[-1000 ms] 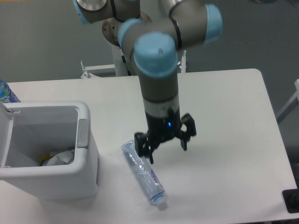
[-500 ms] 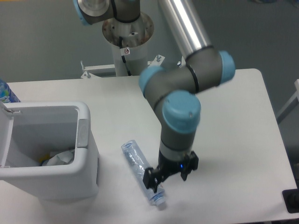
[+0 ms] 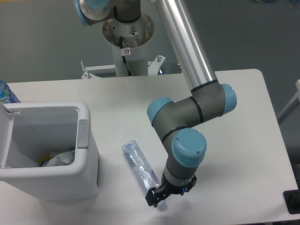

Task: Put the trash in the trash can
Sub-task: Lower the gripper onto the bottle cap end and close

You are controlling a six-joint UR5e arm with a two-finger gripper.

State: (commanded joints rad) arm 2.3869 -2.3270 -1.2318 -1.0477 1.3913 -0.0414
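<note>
One crushed clear bottle [image 3: 139, 167], purplish label, cap end under claw [image 3: 161, 199]; claw open.

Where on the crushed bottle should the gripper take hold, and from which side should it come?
Probably from above, across the narrow width of the bottle near its cap end. It lies flat on the table, long axis diagonal, so the fingers should straddle it crosswise. The gripper hangs over that end; it is open.

Even bright light, soft shadows, slight blur
</note>
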